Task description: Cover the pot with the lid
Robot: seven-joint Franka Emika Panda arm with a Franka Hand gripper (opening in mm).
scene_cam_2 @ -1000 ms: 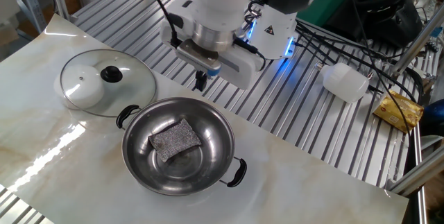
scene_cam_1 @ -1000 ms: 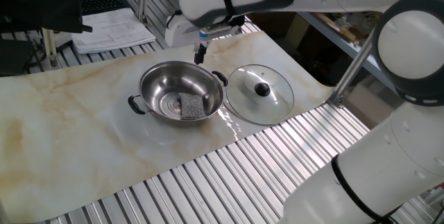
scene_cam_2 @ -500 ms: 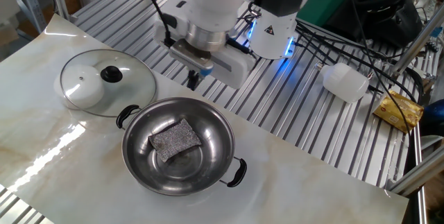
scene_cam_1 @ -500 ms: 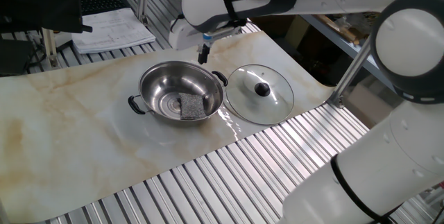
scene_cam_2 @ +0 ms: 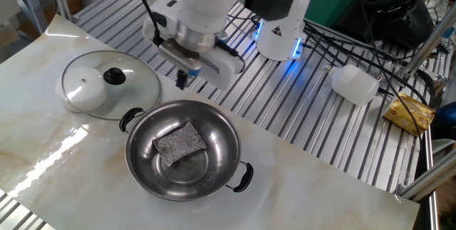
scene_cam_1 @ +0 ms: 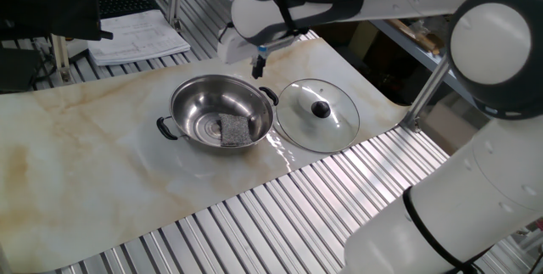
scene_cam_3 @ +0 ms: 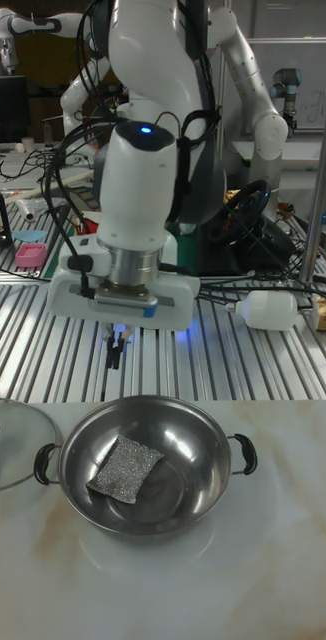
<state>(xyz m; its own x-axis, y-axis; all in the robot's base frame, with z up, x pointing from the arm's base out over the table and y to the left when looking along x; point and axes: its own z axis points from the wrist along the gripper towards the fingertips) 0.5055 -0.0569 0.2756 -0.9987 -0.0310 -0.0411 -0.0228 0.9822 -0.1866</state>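
Observation:
The shiny steel pot [scene_cam_1: 191,97] [scene_cam_2: 222,139] [scene_cam_3: 195,448] stands uncovered on the marble sheet, with a grey scouring pad [scene_cam_1: 231,130] [scene_cam_2: 179,142] [scene_cam_3: 126,468] lying inside it. Beside it the glass lid [scene_cam_1: 337,127] [scene_cam_2: 85,91] [scene_cam_3: 3,462] rests flat on the sheet, black knob up. My gripper [scene_cam_1: 258,67] [scene_cam_2: 182,80] [scene_cam_3: 114,353] hangs above the pot's far rim, near the handle on the lid's side. Its fingers point down, shut, with nothing between them.
A white light bulb [scene_cam_2: 354,84] [scene_cam_3: 268,311] lies on the slatted table behind the pot, and a yellow packet [scene_cam_2: 408,112] lies farther right. Papers [scene_cam_1: 136,36] are stacked at the far end. The arm's base [scene_cam_2: 281,34] stands behind the sheet.
The gripper has slid sideways along the pot's far rim toward the lid. Pot, lid and pad have not moved.

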